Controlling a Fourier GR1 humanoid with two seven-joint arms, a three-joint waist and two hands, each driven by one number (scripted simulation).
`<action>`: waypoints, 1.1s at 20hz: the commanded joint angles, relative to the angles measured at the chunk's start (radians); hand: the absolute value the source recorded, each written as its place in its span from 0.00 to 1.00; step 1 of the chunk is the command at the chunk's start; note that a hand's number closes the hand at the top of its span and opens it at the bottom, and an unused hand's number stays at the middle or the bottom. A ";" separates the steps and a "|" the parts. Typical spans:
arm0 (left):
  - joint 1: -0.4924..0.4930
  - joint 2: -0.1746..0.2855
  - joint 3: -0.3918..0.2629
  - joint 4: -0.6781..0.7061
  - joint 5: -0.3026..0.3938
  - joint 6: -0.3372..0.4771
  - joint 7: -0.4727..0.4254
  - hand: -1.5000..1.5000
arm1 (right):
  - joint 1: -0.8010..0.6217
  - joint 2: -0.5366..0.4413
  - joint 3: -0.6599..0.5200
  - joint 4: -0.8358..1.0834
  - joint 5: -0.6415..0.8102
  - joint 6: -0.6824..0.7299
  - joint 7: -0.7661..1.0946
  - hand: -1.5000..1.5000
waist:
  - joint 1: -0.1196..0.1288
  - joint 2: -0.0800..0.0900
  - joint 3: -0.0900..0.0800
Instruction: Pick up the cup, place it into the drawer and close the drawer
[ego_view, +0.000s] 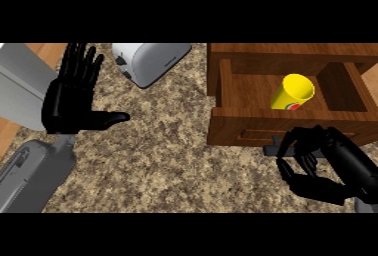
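From the head view, we saw the yellow cup (293, 92) already inside the open wooden drawer (251, 125), leaning tilted with its mouth towards us, near the middle of the compartment. The right hand (332, 167) hung just in front of the drawer's front panel, fingers curled with nothing visible inside them. We could not tell whether they touched the dark handle (272, 149). The left hand (70, 102) rested at the view's left, fingers straight and spread, above the speckled bench (170, 160), with a toaster (151, 60) beyond it.

We judged the cup light, stiff and smooth, liable to roll or tip. Any regrasp would go round its side wall. What remained was pushing the drawer shut, gently.
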 joint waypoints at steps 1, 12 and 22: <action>0.110 0.027 0.017 -0.039 -0.003 -0.075 -0.046 0.00 | -0.050 0.013 0.133 0.100 0.235 -0.073 -0.038 1.00 | -0.001 0.003 0.000; 0.231 0.091 0.153 -0.080 0.011 -0.210 -0.008 0.00 | -0.287 0.119 0.156 0.638 0.453 -0.234 -0.144 0.00 | -0.012 0.006 0.001; 0.392 0.056 0.265 -0.094 -0.017 -0.353 -0.068 0.00 | -0.482 0.158 0.060 1.098 0.498 -0.325 -0.324 0.00 | -0.012 0.005 0.001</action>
